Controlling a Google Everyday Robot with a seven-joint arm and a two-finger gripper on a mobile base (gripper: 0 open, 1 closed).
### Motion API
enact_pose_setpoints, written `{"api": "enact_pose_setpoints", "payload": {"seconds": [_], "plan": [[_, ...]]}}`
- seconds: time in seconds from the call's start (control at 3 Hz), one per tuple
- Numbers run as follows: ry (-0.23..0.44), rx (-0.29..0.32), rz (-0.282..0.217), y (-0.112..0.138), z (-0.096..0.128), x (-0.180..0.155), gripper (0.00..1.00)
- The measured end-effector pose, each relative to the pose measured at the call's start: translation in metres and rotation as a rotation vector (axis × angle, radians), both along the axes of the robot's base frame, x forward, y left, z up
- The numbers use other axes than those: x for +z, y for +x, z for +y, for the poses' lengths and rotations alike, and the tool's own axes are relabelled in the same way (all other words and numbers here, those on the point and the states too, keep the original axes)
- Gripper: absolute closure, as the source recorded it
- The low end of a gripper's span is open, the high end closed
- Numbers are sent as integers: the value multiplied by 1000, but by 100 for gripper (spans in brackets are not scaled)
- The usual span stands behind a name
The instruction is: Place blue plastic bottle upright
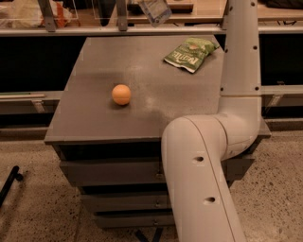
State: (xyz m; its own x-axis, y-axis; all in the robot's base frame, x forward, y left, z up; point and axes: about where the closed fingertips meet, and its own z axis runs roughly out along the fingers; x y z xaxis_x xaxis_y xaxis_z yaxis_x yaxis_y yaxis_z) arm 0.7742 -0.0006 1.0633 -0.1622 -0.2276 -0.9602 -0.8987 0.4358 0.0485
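The blue plastic bottle (154, 10), clear with a pale label, hangs tilted in the air at the top edge of the camera view, above the far edge of the grey table (94, 118). Only its lower part shows. My gripper (152, 1) is at the very top edge, almost wholly cut off, shut on the bottle. My white arm (239, 71) rises on the right and leaves the view at the top.
An orange ball (121, 94) lies on the table's left middle. A green snack bag (191, 53) lies at the far right. A metal rail and shelf (71, 30) run behind the table. Drawers (109, 170) sit below.
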Motion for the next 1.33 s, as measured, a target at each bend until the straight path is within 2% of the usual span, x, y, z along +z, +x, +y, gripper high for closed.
{"api": "enact_pose_setpoints", "payload": {"seconds": [0.33, 0.67, 1.0, 1.33], "plan": [[0, -13, 28, 11, -3, -46, 100], [-59, 6, 8, -18, 29, -41, 100], [-204, 41, -149, -76, 78, 18, 100], [-357, 21, -301, -124, 86, 92, 100]]}}
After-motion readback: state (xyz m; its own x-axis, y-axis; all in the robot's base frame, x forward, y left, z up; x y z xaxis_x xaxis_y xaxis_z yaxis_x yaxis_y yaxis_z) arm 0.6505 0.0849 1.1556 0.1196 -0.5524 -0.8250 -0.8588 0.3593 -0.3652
